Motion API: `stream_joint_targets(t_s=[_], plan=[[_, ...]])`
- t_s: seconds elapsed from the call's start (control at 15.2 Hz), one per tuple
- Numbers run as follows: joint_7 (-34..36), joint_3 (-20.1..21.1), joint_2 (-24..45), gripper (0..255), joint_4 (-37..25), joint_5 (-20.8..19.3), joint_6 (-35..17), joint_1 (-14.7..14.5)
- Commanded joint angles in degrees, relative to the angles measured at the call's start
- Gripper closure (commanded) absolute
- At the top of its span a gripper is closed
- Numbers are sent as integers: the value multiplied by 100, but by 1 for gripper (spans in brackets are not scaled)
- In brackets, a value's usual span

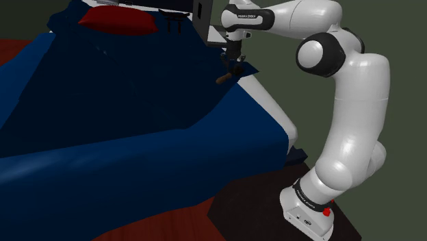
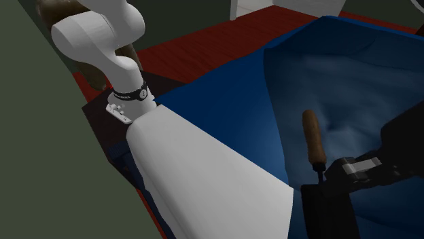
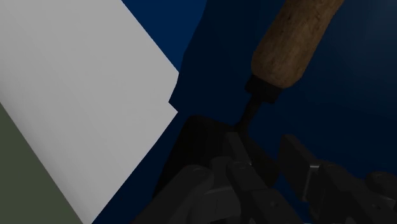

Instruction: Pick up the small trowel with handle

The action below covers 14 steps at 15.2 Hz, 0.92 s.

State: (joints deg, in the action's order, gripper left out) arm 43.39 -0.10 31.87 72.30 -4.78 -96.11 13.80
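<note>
Fingers (image 3: 294, 156) spread beside the trowel (image 3: 272, 73); its wooden handle (image 3: 298, 41), upper right (light, stiff, I judge), offers the surest hold.

Trowel (image 3: 289, 48), brown handle, dark blade: one.
Robot arm (image 1: 349, 123), white with dark joints: one.
Gripper (image 3: 270, 158), black: one.
Stand (image 1: 236, 211), dark box: one.
Bed (image 1: 137, 137), blue cover: one.
Pillow (image 1: 116, 20), red: one.
Small black frame (image 1: 171, 20) beside the pillow: one.
</note>
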Motion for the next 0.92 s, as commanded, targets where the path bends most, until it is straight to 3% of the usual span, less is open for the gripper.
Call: stream_joint_targets(t_s=[0.0, 0.86], plan=[[1, -10, 40, 255, 27, -3, -1, 9], [-63, -9, 98, 255, -1002, 2, 969, -8]])
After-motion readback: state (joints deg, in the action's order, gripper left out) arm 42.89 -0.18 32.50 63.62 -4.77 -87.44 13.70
